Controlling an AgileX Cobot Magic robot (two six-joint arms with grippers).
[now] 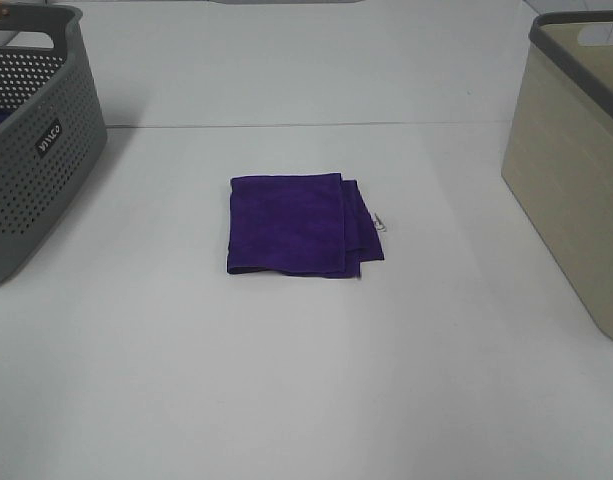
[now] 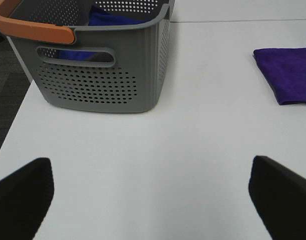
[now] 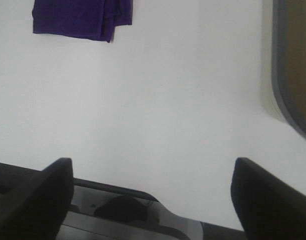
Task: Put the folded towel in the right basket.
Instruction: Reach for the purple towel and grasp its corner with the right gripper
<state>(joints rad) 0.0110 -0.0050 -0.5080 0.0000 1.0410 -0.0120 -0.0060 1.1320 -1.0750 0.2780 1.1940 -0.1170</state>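
A folded purple towel (image 1: 301,225) lies flat in the middle of the white table, with a small white tag at its right edge. It also shows in the left wrist view (image 2: 287,74) and in the right wrist view (image 3: 83,17). The right basket (image 1: 576,170) is beige with a dark grey rim and stands at the table's right edge; its rim shows in the right wrist view (image 3: 287,70). My left gripper (image 2: 150,200) is open and empty, well short of the towel. My right gripper (image 3: 153,200) is open and empty near the table's front edge. Neither gripper appears in the high view.
A grey perforated basket (image 1: 31,140) with an orange handle (image 2: 33,30) stands at the far left and holds blue cloth (image 2: 110,20). The white table (image 1: 306,380) spreads around the towel. Its left edge (image 2: 15,125) borders dark floor.
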